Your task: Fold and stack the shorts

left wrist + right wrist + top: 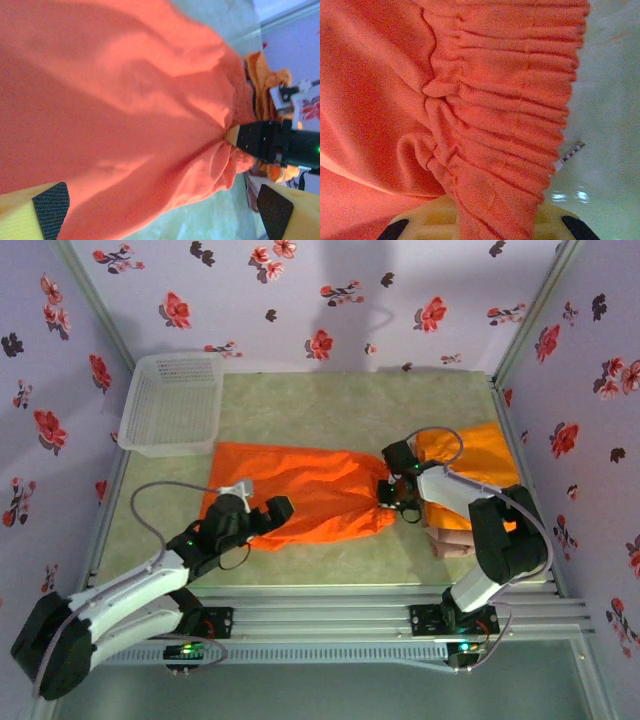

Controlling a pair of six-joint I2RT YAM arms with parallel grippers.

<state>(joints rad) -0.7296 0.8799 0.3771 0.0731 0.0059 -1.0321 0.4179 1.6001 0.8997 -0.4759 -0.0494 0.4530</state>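
One pair of bright orange shorts (300, 490) lies spread flat in the middle of the table. My right gripper (388, 492) is shut on its gathered waistband (510, 125) at the right end, and the cloth bunches into the jaws (227, 145). My left gripper (262, 515) hovers open over the near left part of the same shorts, its pads (50, 210) wide apart with nothing between them. A second pair of orange shorts (470, 455) lies folded at the right, on top of the pink-beige shorts. The pink-beige shorts (450, 540) lie partly under my right arm.
A white mesh basket (172, 402) stands at the back left corner. Flowered walls close in the table (300, 400) on three sides. A metal rail (330, 615) runs along the near edge by the arm bases.
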